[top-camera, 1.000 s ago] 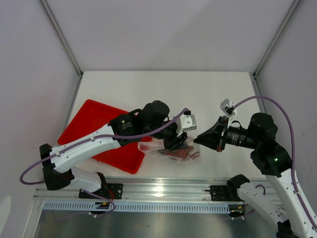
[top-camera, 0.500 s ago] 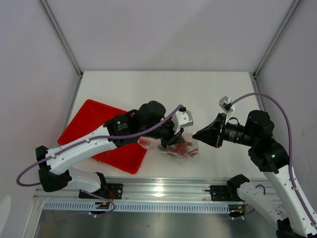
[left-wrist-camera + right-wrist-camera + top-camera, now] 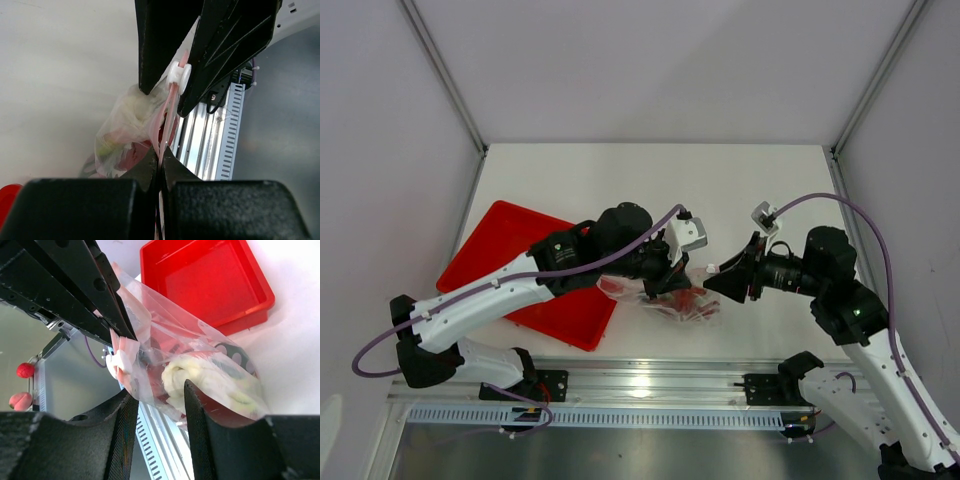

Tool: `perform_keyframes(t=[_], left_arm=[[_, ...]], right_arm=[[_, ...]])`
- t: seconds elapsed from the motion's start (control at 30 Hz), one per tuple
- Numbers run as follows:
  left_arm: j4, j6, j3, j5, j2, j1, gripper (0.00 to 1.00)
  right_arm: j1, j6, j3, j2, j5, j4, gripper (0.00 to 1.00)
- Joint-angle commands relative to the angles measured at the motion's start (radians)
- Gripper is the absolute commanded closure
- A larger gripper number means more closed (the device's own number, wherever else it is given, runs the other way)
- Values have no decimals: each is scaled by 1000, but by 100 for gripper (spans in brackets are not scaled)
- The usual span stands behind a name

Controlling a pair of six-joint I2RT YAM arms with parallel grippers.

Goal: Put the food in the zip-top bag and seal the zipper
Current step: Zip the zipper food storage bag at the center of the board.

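Filled zip-top bag [image 3: 200,360] between open right tool [image 3: 159,405] fingers, red tray [image 3: 207,280] behind.

The far half of the white table [image 3: 650,180] is bare, with lots of room to pass. The red tray [image 3: 500,265] sits on the left side, and the left arm [image 3: 520,290] lies across its middle. In the middle near the front, the bag [image 3: 675,298] is squeezed between the left gripper [image 3: 658,280] and the right gripper [image 3: 715,280], so little room is left there. The metal rail [image 3: 650,385] blocks the near edge.
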Motion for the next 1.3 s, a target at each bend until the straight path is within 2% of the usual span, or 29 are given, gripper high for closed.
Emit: perform_keyframes(t=[0.0,0.17,0.33,0.37,0.4,0.43,0.47,0.53,0.6,0.63,0.73,0.77,0.83,0.87,0.9,1.03,1.2,1.27], left_arm=[[17,-26,31,24,-21,8,99],[21,-29,29,44,-18,11,100],[23,-31,28,60,-18,14,99],[23,-31,28,60,-20,14,99],[23,-31,35,60,-20,16,99],[23,-31,26,58,-23,16,99],[23,-32,26,54,-26,17,99],[32,-40,26,18,-35,19,98],[50,-57,14,-18,-62,22,75],[61,-60,11,-34,-73,24,55],[129,-69,-9,-60,-119,28,33],[162,-68,-12,-54,-127,28,30],[176,-63,11,-40,-126,33,30],[173,-57,20,-16,-118,34,33],[164,-52,58,-3,-107,34,42],[153,-55,103,69,-51,36,51],[159,-59,115,125,-11,36,51],[158,-60,114,127,2,37,60]], right_arm=[[2,9,-15,-19,-50,101,57],[4,22,-48,-26,-74,179,59],[5,42,-75,-11,-102,240,69],[4,48,-81,-13,-110,255,73],[5,64,-94,-13,-116,280,87],[5,68,-97,-14,-119,286,95],[7,68,-100,-14,-117,286,100],[5,68,-103,-16,-125,285,100],[5,74,-106,-23,-120,291,100],[5,79,-109,-25,-123,294,100],[8,87,-108,-22,-137,302,100],[11,84,-105,-22,-139,299,100],[19,72,-100,-17,-133,288,100],[21,65,-97,-16,-136,277,100],[22,64,-94,-13,-134,276,100],[33,62,-80,-5,-137,269,100],[42,61,-74,-5,-134,259,100],[42,64,-74,-6,-133,263,100]])
